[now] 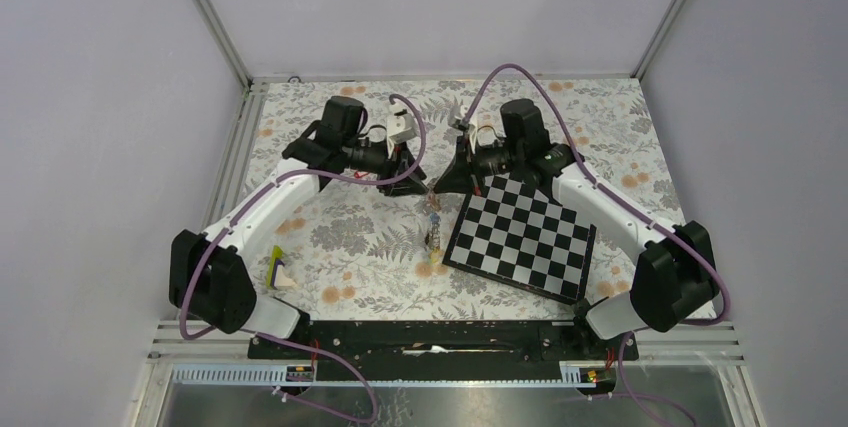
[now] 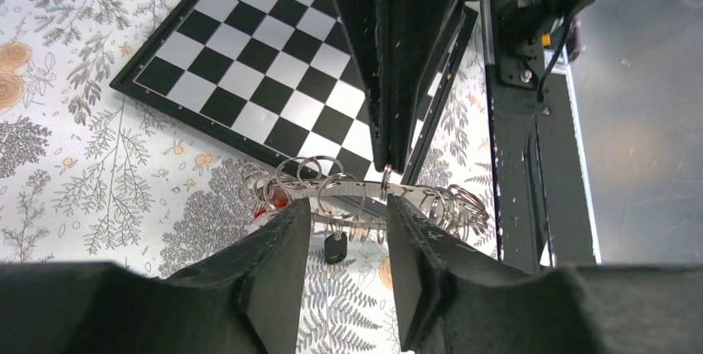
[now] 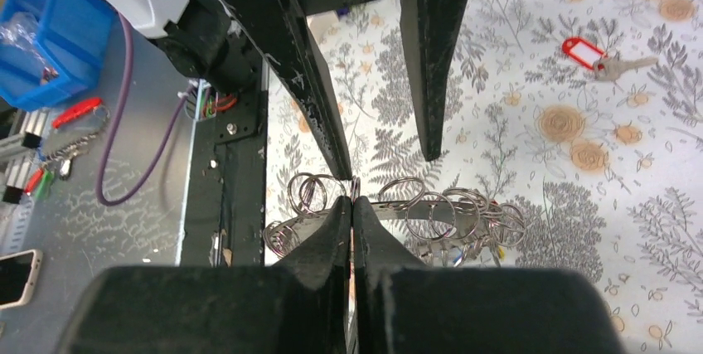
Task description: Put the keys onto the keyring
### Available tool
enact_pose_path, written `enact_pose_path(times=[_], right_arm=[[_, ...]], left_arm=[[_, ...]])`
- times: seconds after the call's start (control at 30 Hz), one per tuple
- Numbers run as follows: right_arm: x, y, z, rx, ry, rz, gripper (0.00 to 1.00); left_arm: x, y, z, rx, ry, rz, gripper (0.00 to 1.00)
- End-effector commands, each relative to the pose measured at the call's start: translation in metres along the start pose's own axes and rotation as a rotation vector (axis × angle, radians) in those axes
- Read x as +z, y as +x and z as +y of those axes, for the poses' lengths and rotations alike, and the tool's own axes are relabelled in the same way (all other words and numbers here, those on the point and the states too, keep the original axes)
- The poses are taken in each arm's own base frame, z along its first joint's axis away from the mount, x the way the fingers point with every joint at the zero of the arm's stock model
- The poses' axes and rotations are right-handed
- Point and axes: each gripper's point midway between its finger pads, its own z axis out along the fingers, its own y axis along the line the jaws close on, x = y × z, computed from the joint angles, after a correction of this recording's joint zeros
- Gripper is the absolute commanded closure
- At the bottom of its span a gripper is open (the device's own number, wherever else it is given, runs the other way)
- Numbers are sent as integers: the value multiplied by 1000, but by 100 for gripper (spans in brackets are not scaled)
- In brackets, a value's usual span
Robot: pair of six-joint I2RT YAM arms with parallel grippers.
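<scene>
I was at the handover between threadings. My right gripper [image 3: 352,203] was clenched on the large round silver metal keyring [image 2: 348,192], pinching its thin band at the top and holding it up in the air just off the left edge of the black-and-white chessboard [image 1: 520,237]. My left gripper [image 2: 348,209] faced it from the other side with its jaws released. The band ran through the gap between the two pads, and I could see neither pad pressing on it. A crowd of small silver split rings [image 3: 427,209] was already hanging along the band, with some keys dangling beneath. In the overhead view they were too small for me to count or to name their colours.

A key with a red plastic tag [image 3: 584,53] lay loose on the grey floral tablecloth [image 1: 350,237], well apart from the keyring, so I judged the task partly done.

As I read it, the next move fell to my left arm. It should back straight out of the gap without snagging a split ring, then close on the keyring again. My right jaws would need to stay tight meanwhile. The band was thin, held only at one spot, and might swing or twist if the hanging rings were nudged.
</scene>
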Motion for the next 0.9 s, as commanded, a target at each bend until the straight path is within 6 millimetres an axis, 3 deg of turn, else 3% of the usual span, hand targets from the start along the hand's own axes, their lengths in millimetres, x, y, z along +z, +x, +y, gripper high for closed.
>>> enact_pose_path(times=[0.0, 0.27, 0.53, 0.87], right_arm=[[-8, -60, 12, -63, -35, -138, 100], [-3, -67, 12, 6, -77, -187, 100], [-3, -60, 11, 17, -79, -192, 100], [-4, -57, 10, 10, -86, -188, 100]], left_arm=[[-10, -38, -16, 61, 70, -168, 56], [-11, -36, -21, 5, 88, -219, 61], [-13, -37, -22, -3, 96, -229, 79], [-19, -38, -16, -12, 89, -235, 82]])
